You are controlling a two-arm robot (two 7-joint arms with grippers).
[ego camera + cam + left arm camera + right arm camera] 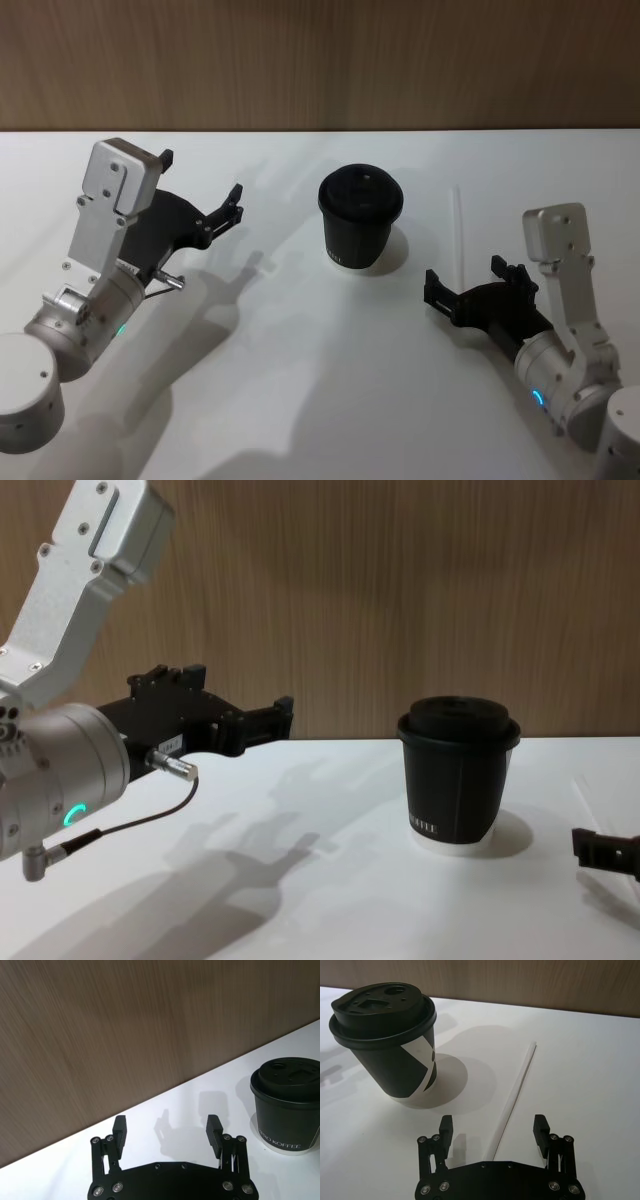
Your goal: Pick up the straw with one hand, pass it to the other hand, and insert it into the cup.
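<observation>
The black cup with its domed lid stands upright at the table's middle, also seen in the chest view. To its right the thin white straw lies flat on the table. My right gripper is open just in front of the straw. In the right wrist view the straw runs into the gap of the right gripper, touching neither finger, with the cup off to one side. My left gripper hovers open and holding nothing left of the cup, raised above the table.
The white table ends at a brown wooden wall behind the cup. A black cable with a metal plug hangs at my left wrist. In the left wrist view the left gripper faces the wall, with the cup off to one side.
</observation>
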